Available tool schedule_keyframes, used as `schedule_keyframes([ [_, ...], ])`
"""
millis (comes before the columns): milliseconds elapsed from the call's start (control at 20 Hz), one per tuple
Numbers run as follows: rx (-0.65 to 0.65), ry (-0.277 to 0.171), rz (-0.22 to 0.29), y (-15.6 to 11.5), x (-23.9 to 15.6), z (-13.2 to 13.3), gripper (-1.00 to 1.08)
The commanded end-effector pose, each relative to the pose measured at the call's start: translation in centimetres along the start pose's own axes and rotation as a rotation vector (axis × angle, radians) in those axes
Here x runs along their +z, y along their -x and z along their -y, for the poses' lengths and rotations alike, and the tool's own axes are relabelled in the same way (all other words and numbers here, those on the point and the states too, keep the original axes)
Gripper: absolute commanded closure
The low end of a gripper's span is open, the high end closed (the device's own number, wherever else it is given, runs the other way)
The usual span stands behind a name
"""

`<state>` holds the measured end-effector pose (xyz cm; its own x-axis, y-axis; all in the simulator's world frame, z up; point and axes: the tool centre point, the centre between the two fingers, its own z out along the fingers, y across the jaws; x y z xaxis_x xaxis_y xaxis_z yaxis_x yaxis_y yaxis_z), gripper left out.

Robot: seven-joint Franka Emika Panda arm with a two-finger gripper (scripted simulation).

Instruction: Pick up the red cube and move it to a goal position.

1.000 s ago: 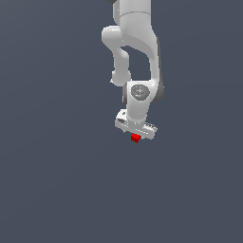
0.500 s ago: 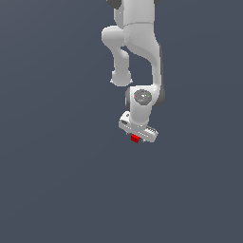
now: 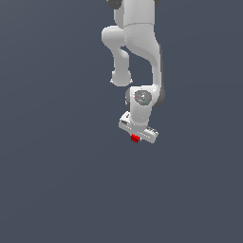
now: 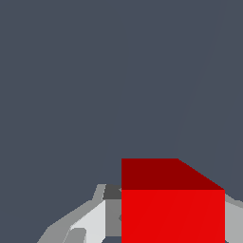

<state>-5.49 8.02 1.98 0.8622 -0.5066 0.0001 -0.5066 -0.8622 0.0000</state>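
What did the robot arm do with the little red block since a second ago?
The gripper shifted at most a little toward the exterior view's right, and the red cube and the arm's upper links barely moved. Nothing was picked up or dropped: the cube is now between the fingers, just under the white hand, at about the same height.

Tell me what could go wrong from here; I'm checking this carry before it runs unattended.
1. The red cube is tiny against the gripper, so the jaws hold little surface; a jerk might let it slip.
2. In the wrist view the cube seems to sit off-centre against the visible finger, so it may twist.
3. No goal marker shows in either view, so placement cannot be checked by eye.
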Motion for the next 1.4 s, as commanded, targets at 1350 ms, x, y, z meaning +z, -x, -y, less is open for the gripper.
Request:
schedule_keyframes([
  [1350, 0.0, -0.001, 0.001, -1.3, -9.3, -3.8, 1.08],
])
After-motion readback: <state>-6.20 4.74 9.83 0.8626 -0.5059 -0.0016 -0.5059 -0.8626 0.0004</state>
